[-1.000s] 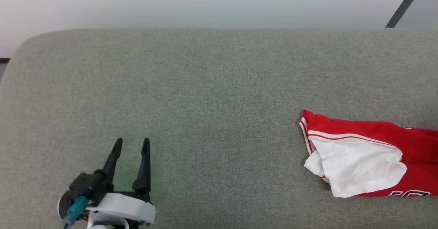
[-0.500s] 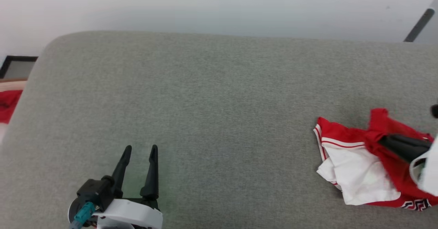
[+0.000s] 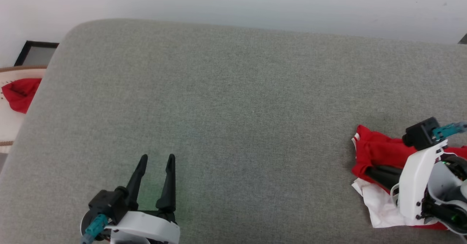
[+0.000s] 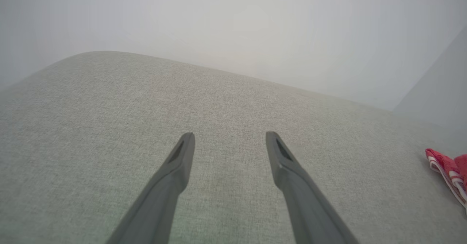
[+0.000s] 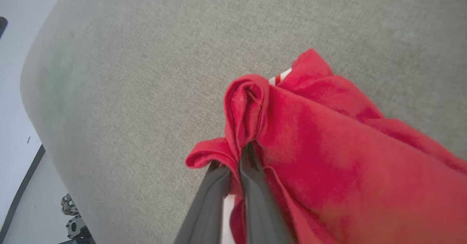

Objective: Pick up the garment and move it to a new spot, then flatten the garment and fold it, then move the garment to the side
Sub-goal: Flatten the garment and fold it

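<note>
Garment: red, white-sleeved jersey T-shirt (image 3: 375, 151) bunched at the grey fabric table's (image 3: 233, 90) right side.
Right end effector (image 5: 241, 151): pinched tight on a red fold.
Left end effector (image 3: 157, 159): spread wide, empty.
Advice: lift clear before carrying.

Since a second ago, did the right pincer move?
Yes. Against the grey surface, the right pincer has come in from the right, toward its middle, and now pinches the red garment.

Black-fingered end effector (image 3: 157, 157) — white shell (image 3: 146, 226), teal plug (image 3: 94, 226).
</note>
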